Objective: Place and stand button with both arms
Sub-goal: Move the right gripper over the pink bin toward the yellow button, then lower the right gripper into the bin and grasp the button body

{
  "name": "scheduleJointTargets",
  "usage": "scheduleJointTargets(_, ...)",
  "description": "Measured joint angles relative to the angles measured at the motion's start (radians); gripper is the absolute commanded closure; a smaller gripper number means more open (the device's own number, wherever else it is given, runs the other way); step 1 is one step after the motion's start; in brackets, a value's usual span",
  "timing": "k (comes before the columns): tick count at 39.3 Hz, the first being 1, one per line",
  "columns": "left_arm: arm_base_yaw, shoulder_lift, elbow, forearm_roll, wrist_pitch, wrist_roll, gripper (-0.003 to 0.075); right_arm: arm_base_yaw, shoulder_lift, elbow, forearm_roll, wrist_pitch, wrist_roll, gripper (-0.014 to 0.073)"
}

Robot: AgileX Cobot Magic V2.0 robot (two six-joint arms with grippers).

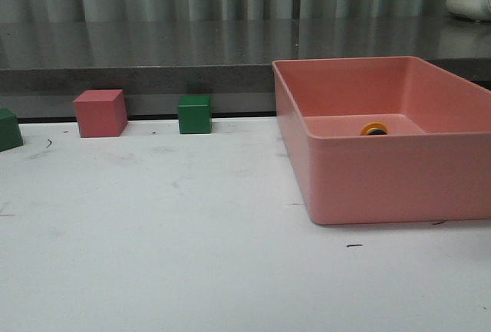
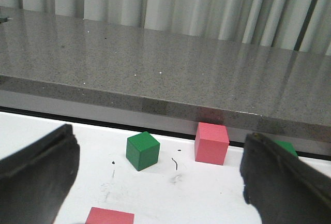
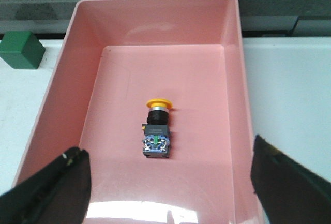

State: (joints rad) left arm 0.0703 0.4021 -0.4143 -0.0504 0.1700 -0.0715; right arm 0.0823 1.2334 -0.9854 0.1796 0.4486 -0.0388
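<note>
The white, scuffed tabletop [image 1: 169, 240] carries everything, with a grey speckled stone ledge [image 1: 153, 52] along its far edge. The largest thing on it is a pink rectangular plastic bin [image 1: 368, 182], open at the top, standing on the right side of the table.

Inside the bin lies 1 item: the small push button with a yellow mushroom cap, silver collar and black blocky base [image 3: 157, 131]. It lies on its side on the bin floor, near the middle, touching no wall, the cap toward the far wall and the clear bottom toward the near one. From the front, only a sliver of the yellow cap [image 1: 374, 129] shows over the near wall.

Outside the bin, against the ledge, sit a pink cube [image 1: 100, 113], a green cube [image 1: 195, 114] and, at the left edge, a second green cube [image 1: 9, 129].

The right gripper [image 3: 168, 193] hovers above the bin's near end, jaws spread wide and holding nothing. The left gripper [image 2: 160, 177] hangs over the table's left side, jaws likewise parted and empty.
</note>
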Motion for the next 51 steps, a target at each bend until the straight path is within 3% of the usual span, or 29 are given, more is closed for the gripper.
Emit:
scheduleJointTargets(11, 0.000, 0.000, 0.000, 0.000, 0.000, 0.000, 0.0123, 0.103, 0.331, -0.258, 0.002, 0.137, 0.016, -0.0048)
scheduleJointTargets(19, 0.000, 0.000, 0.000, 0.000, 0.000, 0.002, 0.0123, 0.107, 0.509, -0.391, -0.083, 0.246, 0.167, -0.0048)
scheduleJointTargets(26, 0.000, 0.000, 0.000, 0.000, 0.000, 0.002, 0.0123, 0.107, 0.639, -0.481, -0.134, 0.308, 0.243, -0.0048)
scheduleJointTargets(43, 0.000, 0.000, 0.000, 0.000, 0.000, 0.002, 0.0123, 0.101, 0.847, -0.603, -0.137, 0.373, 0.270, -0.0045)
scheduleJointTargets(46, 0.000, 0.000, 0.000, 0.000, 0.000, 0.002, 0.0123, 0.100, 0.855, -0.605, -0.137, 0.373, 0.270, -0.0010)
scheduleJointTargets(51, 0.000, 0.000, 0.000, 0.000, 0.000, 0.002, 0.0123, 0.100, 0.872, -0.605, -0.137, 0.373, 0.272, 0.0142)
